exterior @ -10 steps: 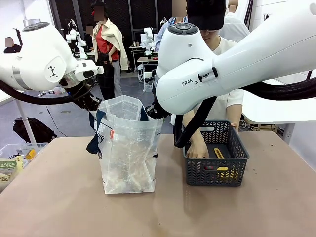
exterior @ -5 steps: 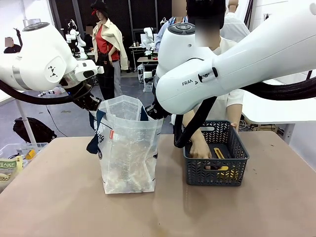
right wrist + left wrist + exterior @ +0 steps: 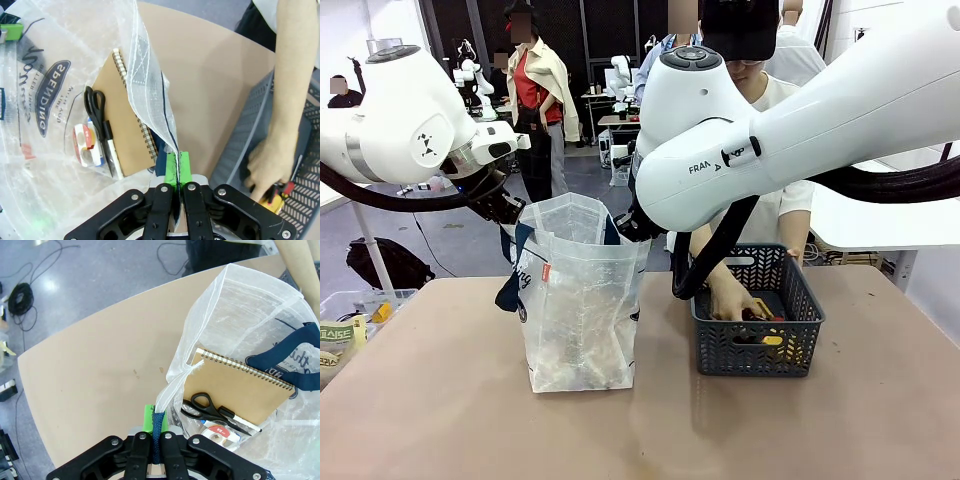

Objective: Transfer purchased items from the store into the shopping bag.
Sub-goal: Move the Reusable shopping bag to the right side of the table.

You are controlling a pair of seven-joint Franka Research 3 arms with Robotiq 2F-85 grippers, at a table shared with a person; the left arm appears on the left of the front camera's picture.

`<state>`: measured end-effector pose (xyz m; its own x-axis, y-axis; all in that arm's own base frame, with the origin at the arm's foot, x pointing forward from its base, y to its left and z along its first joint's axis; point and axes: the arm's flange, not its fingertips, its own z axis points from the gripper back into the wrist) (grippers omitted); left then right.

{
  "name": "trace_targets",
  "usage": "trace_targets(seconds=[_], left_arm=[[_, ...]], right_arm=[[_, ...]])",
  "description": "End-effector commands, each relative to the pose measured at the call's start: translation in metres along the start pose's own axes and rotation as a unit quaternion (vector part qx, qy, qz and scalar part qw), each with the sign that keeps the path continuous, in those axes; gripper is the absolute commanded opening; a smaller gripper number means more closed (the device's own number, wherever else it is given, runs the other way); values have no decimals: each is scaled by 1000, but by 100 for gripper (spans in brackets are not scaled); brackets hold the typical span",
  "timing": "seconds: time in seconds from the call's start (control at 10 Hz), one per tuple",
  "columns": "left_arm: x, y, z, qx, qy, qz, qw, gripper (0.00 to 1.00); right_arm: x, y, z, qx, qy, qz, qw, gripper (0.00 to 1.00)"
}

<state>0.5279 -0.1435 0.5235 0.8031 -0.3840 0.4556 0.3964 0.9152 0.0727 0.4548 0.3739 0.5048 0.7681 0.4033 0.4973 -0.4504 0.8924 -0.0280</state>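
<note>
The shopping bag (image 3: 580, 300) stands upright on the table, its mouth held open from both sides. My left gripper (image 3: 157, 426) is shut on a navy strap handle (image 3: 159, 420) at the bag's rim. On the opposite side, my right gripper (image 3: 177, 172) is shut on the thin plastic rim (image 3: 150, 95). Inside the bag lie a tan spiral notebook (image 3: 240, 390), black scissors (image 3: 207, 407) and a tape roll (image 3: 216, 432). The store, a dark grey basket (image 3: 757, 350), sits right of the bag. A person's hand (image 3: 725, 298) reaches into it among yellow and black pieces (image 3: 768, 338).
The person stands at the far side behind the basket. A clear bin (image 3: 360, 305) with small goods sits at the table's left edge. Bare tabletop (image 3: 640, 430) lies in front of the bag and the basket.
The person's hand has shifted a little inside the basket and stirred the pieces there. Both arms and the bag have stayed still.
</note>
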Motion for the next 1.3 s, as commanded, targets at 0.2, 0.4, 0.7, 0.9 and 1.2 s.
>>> trace_targets(seconds=[0.2,0.4,0.7,0.9,1.2], left_arm=[[-1,2,2,2,2,1,1000,0],[-1,2,2,2,2,1,1000,0],[-1,2,2,2,2,1,1000,0],[-1,2,2,2,2,1,1000,0],[-1,2,2,2,2,1,1000,0]], right_arm=[[0,1,-1,2,1,0,1000,0],[0,1,-1,2,1,0,1000,0],[0,1,-1,2,1,0,1000,0],[0,1,-1,2,1,0,1000,0],[0,1,-1,2,1,0,1000,0]])
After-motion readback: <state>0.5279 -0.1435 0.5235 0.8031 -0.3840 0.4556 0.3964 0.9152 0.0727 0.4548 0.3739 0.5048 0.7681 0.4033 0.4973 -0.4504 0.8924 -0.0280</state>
